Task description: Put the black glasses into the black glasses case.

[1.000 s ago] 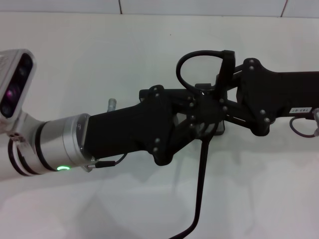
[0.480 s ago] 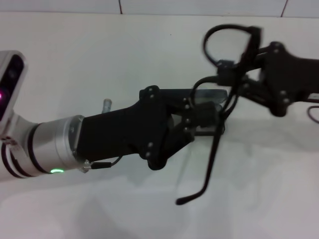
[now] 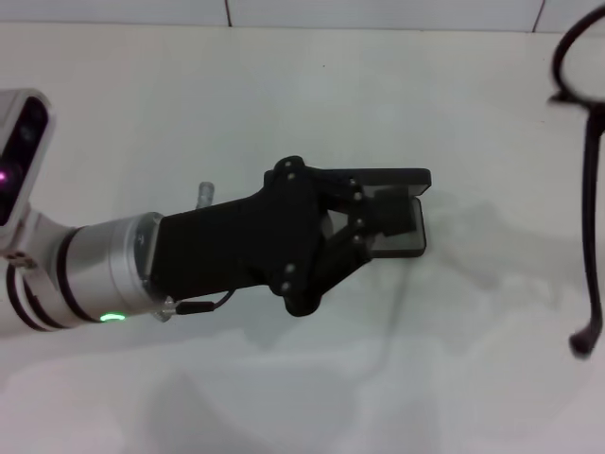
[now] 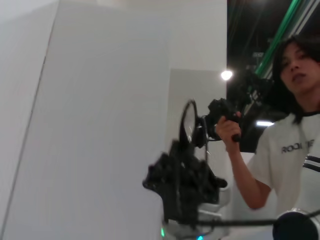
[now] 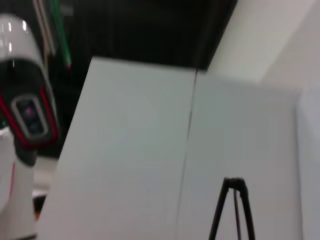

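The black glasses case (image 3: 408, 244) lies open mid-table, its lid (image 3: 388, 177) standing at the far side. My left gripper (image 3: 378, 219) reaches in from the left and is shut in the air above the case. The black glasses (image 3: 594, 189) hang in the air at the right edge of the head view, lens up and one temple arm pointing down. The right gripper is out of the head view. In the left wrist view the right gripper (image 4: 186, 167) is shut on the glasses (image 4: 182, 125). Their temple arms (image 5: 220, 210) show in the right wrist view.
The white table (image 3: 189, 113) spreads around the case, with a tiled wall behind. A person (image 4: 285, 150) holding a handheld device stands beyond the table in the left wrist view. The robot's head (image 5: 22, 110) shows in the right wrist view.
The right gripper has carried the glasses up and to the right, away from the case and to the edge of the head view. The left gripper has stayed above the case.
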Tool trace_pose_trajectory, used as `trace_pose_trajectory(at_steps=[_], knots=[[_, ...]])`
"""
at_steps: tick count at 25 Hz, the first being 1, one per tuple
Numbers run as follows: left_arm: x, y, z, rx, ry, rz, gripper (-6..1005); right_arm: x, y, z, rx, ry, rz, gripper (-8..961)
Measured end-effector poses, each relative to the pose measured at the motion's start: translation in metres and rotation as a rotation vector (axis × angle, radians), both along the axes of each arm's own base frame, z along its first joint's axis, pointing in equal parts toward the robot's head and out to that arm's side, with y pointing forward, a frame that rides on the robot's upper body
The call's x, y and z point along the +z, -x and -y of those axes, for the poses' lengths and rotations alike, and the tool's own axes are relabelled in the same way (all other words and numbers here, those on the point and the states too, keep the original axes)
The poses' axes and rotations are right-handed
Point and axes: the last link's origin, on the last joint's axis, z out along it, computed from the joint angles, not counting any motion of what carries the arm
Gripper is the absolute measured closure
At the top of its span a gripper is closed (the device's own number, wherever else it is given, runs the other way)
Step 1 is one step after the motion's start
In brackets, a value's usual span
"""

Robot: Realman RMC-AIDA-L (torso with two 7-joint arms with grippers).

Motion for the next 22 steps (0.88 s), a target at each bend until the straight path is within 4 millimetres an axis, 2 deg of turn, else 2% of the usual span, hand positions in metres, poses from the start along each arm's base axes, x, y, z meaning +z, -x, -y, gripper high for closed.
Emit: trace_pose_trajectory(at_steps=[4, 9, 15, 22], knots=[[-0.006, -0.009, 0.001, -0.055, 0.031, -0.016, 953, -0.002, -0.002, -0.002, -0.022, -0.076, -0.102, 851], [-0.014, -0.018, 0.005, -0.134, 0.04, -0.035, 953, -0.039, 0.006, -0.031, -0.115, -0.073, -0.161, 851], [-0.013, -0.018, 0.006, -0.126, -0.011, 0.002, 953, -0.079, 0.02, -0.045, -0.136, -0.052, -0.053, 851], [-0.008, -0.015, 0.008, -0.084, -0.071, 0.061, 953, -0.103, 0.024, -0.051, -0.149, -0.01, 0.057, 851]])
